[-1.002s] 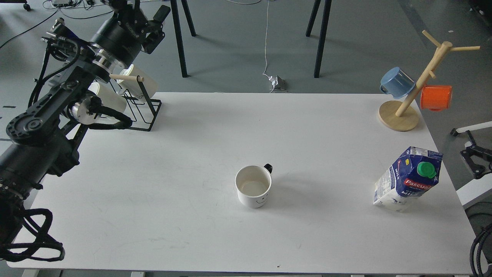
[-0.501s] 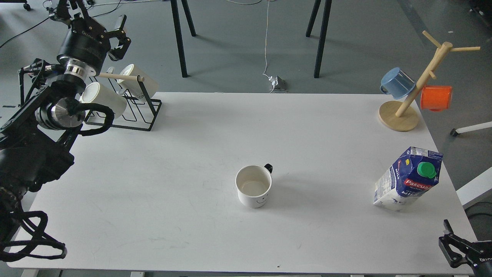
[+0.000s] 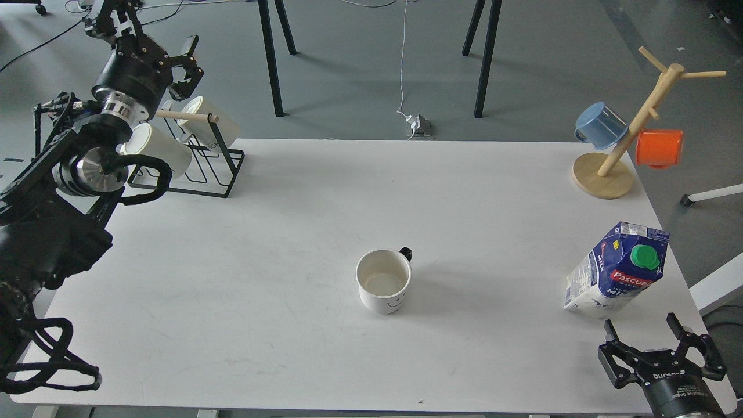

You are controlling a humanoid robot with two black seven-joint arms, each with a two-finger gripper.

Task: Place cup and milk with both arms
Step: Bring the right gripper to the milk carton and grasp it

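Observation:
A white cup (image 3: 383, 283) with a smiley face and a black handle stands upright and empty near the middle of the white table (image 3: 278, 232). A blue and white milk carton (image 3: 616, 270) with a green cap stands at the right side. My left gripper (image 3: 148, 33) is open and empty, high at the far left, above the cup rack and far from the cup. My right gripper (image 3: 643, 332) is open and empty at the table's front right edge, just in front of the carton and not touching it.
A black wire rack (image 3: 223, 174) holding two white cups (image 3: 159, 152) stands at the back left under my left arm. A wooden mug tree (image 3: 615, 157) with a blue mug (image 3: 601, 125) and an orange mug (image 3: 659, 148) stands at the back right.
My left arm swung left and back from over the rack and is now nearly still. My right gripper dropped from the right edge and came up at the front right, below the carton.

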